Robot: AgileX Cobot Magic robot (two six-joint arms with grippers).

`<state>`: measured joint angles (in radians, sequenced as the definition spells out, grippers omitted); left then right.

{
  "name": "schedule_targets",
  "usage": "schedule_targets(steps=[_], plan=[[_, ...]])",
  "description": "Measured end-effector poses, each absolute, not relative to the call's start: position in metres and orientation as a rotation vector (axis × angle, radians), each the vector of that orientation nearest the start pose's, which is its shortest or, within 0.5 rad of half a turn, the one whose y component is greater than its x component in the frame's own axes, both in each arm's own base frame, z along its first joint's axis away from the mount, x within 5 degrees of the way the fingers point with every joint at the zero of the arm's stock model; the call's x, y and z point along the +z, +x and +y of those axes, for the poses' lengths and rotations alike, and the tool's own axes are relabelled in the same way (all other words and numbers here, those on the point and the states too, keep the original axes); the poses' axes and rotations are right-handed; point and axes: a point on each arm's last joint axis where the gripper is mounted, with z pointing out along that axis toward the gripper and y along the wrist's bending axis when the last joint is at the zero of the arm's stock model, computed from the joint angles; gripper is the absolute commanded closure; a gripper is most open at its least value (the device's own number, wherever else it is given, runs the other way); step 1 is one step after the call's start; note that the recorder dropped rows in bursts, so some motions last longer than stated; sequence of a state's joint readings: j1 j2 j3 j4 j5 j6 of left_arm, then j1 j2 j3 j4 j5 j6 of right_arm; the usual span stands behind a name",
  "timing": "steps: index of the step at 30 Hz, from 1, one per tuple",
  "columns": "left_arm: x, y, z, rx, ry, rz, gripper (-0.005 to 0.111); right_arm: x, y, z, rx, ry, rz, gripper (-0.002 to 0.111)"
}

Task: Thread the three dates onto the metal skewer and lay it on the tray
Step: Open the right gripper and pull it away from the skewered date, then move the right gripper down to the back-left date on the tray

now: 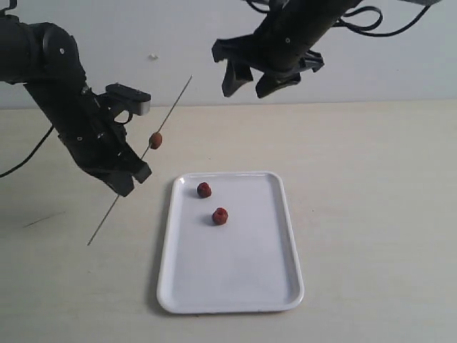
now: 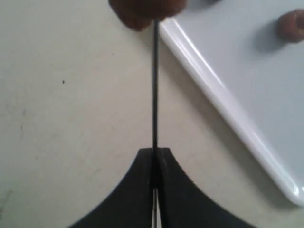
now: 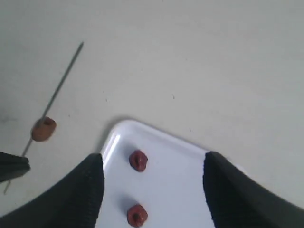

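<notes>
Pinched between the left jaws, pressed tight together: metal skewer (image 1: pixel 171 108), held in the air, slanting up and to the right in the exterior view. Lower tip clear below the jaws, left of the tray (image 1: pixel 235 286); upper tip free, nothing near it.

Threaded on the skewer just above the left jaws: threaded date (image 1: pixel 156 140), off the tray, beyond and left of its far-left corner. Bare rod from that date up to the tip.

Lying on the tray, in its far half toward the left rim: far date (image 1: pixel 204 189) and near date (image 1: pixel 220 216), apart from each other, neither touching the rim. Rest of the tray bare. Tray flat on the table (image 1: pixel 371 214), long edges running away from the camera, open table along its right and near edges.

Spread wide, holding nothing: right jaws, raised well above the table beyond the tray's far edge, well apart from skewer and dates. In the right wrist view, both tray dates framed between the two fingers (image 3: pixel 76 199), skewer and threaded date outside that gap.
</notes>
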<state>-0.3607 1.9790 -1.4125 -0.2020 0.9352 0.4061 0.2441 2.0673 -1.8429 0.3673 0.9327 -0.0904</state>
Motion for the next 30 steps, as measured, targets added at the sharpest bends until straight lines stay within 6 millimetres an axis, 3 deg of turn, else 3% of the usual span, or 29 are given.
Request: schedule_targets(steps=[4,10,17,30], plan=[[0.184,0.356,-0.146,-0.186,0.967,2.924,0.107,0.241,0.436,0.146,0.509,-0.311,2.692,0.049],[0.189,0.338,-0.128,0.004,0.896,3.048,0.107,0.189,0.425,0.200,0.473,-0.501,2.778,0.049],[0.187,0.334,-0.127,0.009,0.909,3.084,0.107,0.147,0.432,0.204,0.393,-0.516,2.815,0.049],[0.187,0.332,-0.128,0.011,0.915,3.094,0.107,0.137,0.441,0.211,0.334,-0.527,2.714,0.049]])
